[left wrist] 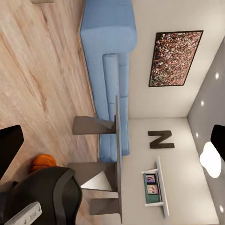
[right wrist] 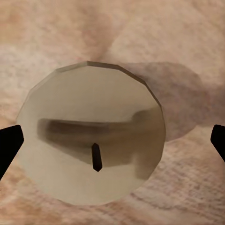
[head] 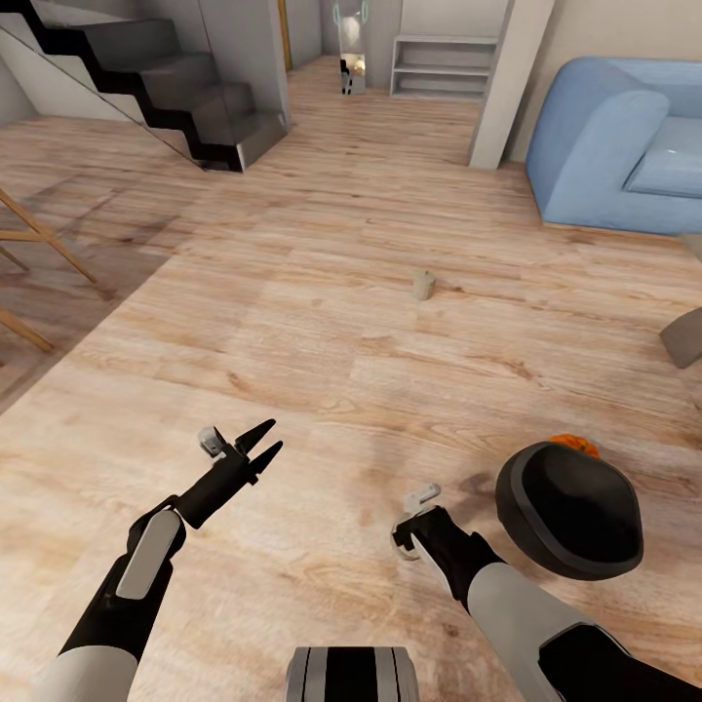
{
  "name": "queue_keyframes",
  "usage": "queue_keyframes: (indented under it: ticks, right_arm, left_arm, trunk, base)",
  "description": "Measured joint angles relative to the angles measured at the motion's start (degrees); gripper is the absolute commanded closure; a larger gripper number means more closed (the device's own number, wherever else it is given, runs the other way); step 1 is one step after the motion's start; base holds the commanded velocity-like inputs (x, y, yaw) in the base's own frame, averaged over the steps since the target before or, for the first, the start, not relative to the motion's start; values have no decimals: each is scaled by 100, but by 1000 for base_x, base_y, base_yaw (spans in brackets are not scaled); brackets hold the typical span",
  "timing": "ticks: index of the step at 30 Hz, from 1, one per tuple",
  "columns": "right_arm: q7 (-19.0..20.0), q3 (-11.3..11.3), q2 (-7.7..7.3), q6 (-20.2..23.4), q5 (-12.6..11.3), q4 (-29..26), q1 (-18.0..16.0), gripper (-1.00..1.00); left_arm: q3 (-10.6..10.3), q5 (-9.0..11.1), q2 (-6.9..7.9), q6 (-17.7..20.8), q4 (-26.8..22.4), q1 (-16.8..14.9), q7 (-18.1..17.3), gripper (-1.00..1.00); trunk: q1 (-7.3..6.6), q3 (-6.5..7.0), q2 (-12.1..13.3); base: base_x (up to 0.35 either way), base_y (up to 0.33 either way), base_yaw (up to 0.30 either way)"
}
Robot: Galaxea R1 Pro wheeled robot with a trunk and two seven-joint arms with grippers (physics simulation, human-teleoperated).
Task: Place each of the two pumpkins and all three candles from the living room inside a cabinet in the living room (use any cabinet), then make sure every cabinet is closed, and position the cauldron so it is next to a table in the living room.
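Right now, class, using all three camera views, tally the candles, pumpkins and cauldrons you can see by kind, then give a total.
candles: 2, one standing alone in the head view, one seen close from above in the right wrist view
pumpkin: 1
cauldron: 1
Total: 4

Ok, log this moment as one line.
phase: candle pickup | right gripper: open, above candle on floor | left gripper: open, idle | cauldron, pumpkin: on floor
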Motion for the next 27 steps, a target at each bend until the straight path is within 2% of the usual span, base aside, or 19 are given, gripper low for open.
queue_keyframes:
  ticks: [5, 9, 12, 17, 27]
  right_arm:
    - [77, 8, 0, 0, -6, 4, 0, -100]
    - [355, 9, -17, 0, 14, 8, 0, -100]
    - [355, 9, -35, -10, 31, 6, 0, -100]
    - [345, 9, -51, -30, 35, 1, 0, -100]
    - [324, 17, -43, -9, 30, -8, -35, -100]
  left_arm:
    - [0, -4, 0, -1, -7, -1, 1, -100]
    - [0, -5, 0, 0, -12, 1, 1, -100]
    - [0, -5, 0, 0, -12, -1, 1, -100]
    - [-5, -8, 0, -1, -18, 0, 2, -100]
    - [0, -6, -27, -35, -32, 58, 1, -100]
  trunk:
    - [3, -21, -1]
    - [8, -66, -4]
    - [8, -66, -4]
    - [21, -177, -10]
    - [21, -177, -11]
  base:
    - [0, 0, 0]
    - [0, 0, 0]
    - [0, 0, 0]
    - [0, 0, 0]
    - [0, 0, 0]
